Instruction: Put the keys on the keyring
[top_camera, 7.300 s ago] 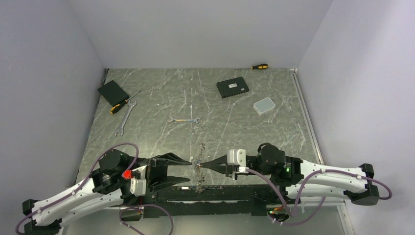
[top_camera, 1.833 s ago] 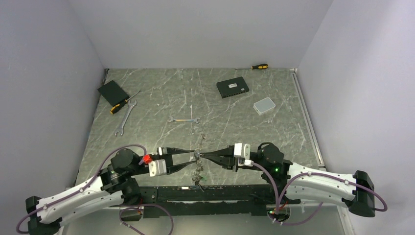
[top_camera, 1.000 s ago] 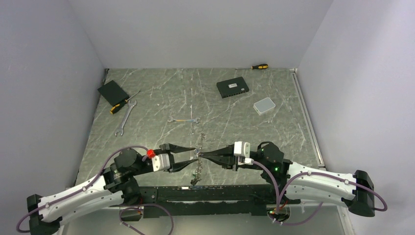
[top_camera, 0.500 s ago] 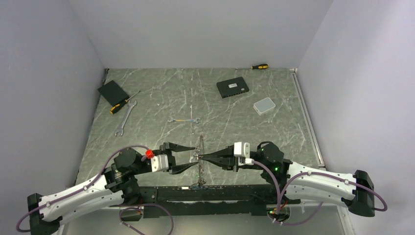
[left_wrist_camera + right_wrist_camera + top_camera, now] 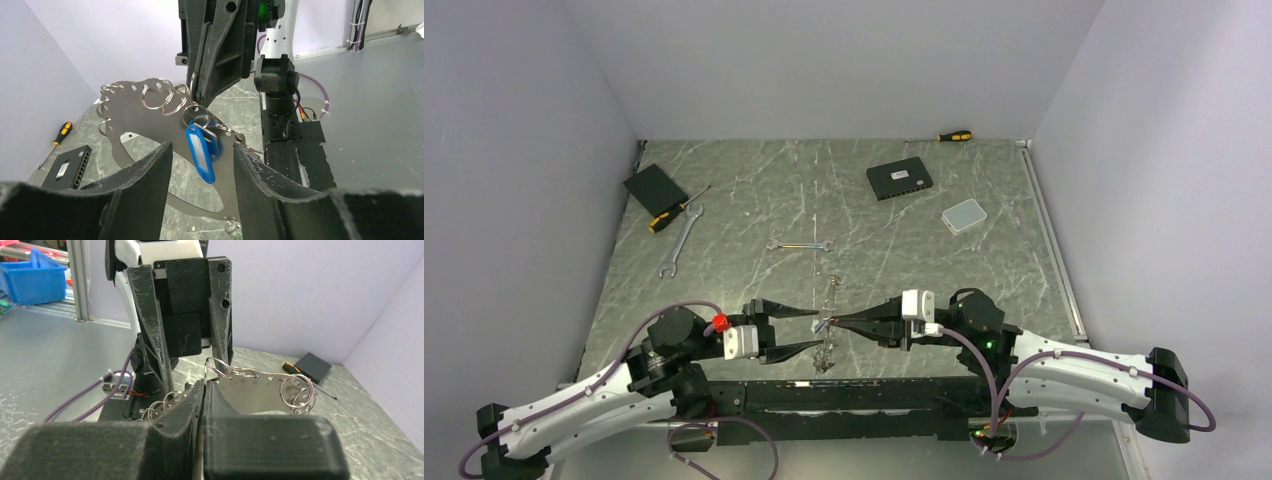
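The keyring [image 5: 829, 300] is a flat silvery hoop with holes along its rim and several small split rings. It stands on edge above the table's near middle. My right gripper [image 5: 832, 320] is shut on its rim; the right wrist view shows the pads [image 5: 215, 395] pinching the keyring [image 5: 260, 390]. A blue plastic tag [image 5: 202, 152] hangs from a split ring on the keyring [image 5: 145, 112]. My left gripper [image 5: 814, 330] is open, and the tag lies between its fingers [image 5: 145, 175] without touching them. No key blades show clearly.
Two silver spanners [image 5: 680, 240] [image 5: 800, 244] lie on the marbled table. A black pad [image 5: 654, 187] and a screwdriver [image 5: 669, 215] are at far left. A black box [image 5: 899, 179], a white box [image 5: 964, 215] and another screwdriver [image 5: 954, 136] are at far right.
My left gripper has stayed open and shifted slightly lower beside the keyring. The keyring's hanging lower end has swung a little. The right gripper keeps its hold.
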Motion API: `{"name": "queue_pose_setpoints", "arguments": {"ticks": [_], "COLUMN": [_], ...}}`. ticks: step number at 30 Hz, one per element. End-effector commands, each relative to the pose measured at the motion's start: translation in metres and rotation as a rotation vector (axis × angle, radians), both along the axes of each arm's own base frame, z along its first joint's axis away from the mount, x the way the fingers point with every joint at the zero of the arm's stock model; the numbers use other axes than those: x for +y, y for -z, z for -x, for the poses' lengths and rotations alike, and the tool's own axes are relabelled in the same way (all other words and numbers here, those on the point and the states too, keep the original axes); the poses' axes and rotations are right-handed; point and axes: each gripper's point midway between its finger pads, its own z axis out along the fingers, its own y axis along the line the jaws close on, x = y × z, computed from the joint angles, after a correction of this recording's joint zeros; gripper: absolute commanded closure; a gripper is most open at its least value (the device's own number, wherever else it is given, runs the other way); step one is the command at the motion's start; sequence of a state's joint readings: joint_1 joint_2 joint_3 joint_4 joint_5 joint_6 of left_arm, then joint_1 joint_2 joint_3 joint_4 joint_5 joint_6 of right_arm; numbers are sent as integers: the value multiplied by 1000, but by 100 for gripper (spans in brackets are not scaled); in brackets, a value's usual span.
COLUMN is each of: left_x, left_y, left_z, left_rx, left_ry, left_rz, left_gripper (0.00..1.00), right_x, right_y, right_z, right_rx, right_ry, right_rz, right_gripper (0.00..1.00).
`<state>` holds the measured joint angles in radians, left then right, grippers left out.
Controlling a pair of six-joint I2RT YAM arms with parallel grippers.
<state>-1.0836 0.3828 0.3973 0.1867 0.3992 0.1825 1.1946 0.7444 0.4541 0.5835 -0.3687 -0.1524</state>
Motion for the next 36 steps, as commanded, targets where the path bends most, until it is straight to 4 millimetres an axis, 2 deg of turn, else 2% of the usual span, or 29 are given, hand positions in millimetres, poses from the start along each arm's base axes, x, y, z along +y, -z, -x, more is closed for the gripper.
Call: {"name": "queue_pose_setpoints", "arguments": {"ticks": [1,13,15,17,21,22,26,36], "left_x": [-2,-12,-11,-11,-10,-9,-6,9], "left_y": [-11,-12,-13,-13,-12,-12,-14,-43], "left_z": [5,-5,-5,-5,-5,-6,-5,10], "left_rx": [-21,-36,-41,-45,-54,-53,-54,-70], "left_ry": [28,2,2,1,-2,-4,-8,35], "left_rz": [13,49,53,46,-3,-17,-63,-99], "left_gripper": [48,50,54,64,96,100,100,100], "right_x": [-7,-3,-3,-3,-3,-2,-1,7], "right_y": [-49,-48,-48,-47,-47,-47,-40,-21], "right_z": [6,6,6,6,5,5,1,-5], "right_rx": [-45,-38,-37,-38,-40,-40,-28,-6], "right_ry": [-17,-26,-25,-25,-23,-22,-3,-3], "right_rz": [-130,-121,-120,-118,-117,-114,-99,-98], "right_gripper": [100,100,100,100,100,100,100,100]}}
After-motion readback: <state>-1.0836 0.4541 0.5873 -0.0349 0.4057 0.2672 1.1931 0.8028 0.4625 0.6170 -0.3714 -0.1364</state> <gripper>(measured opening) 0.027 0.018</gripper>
